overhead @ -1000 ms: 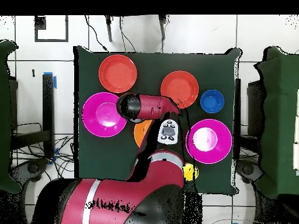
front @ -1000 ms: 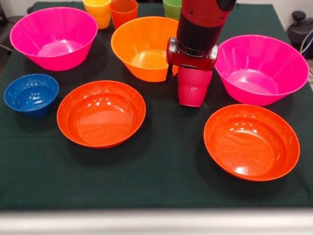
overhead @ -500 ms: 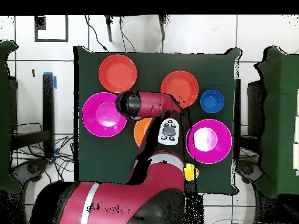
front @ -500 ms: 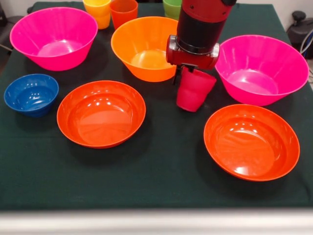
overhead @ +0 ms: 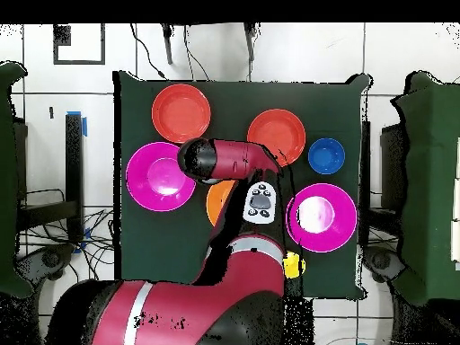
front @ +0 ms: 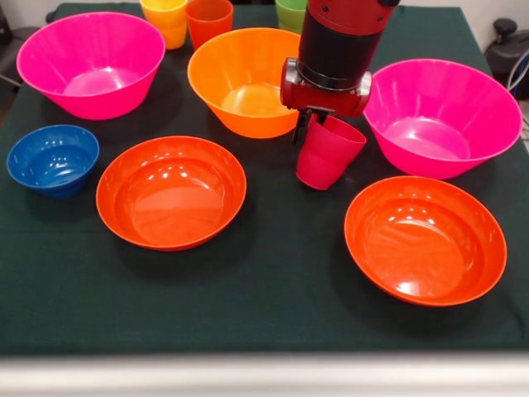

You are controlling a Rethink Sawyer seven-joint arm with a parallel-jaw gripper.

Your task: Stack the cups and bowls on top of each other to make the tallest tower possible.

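In the front view my gripper is shut on the rim of the red cup. The cup hangs tilted between the large orange bowl and the right pink bowl, its base close to the cloth. The left pink bowl stands at the far left. Two shallow red-orange bowls lie nearer the front, and the small blue bowl is at the left edge. The yellow cup, orange cup and green cup stand along the far edge. Nothing is stacked. In the overhead view the arm hides the gripper and the red cup.
A dark green cloth covers the table, with bare cloth along its front. In the overhead view the arm covers most of the orange bowl, and the yellow cup shows beside the arm near the robot's base.
The red cup stood upright under the gripper a second ago. It now tilts with its base swung left. The bowls and other cups have not moved.
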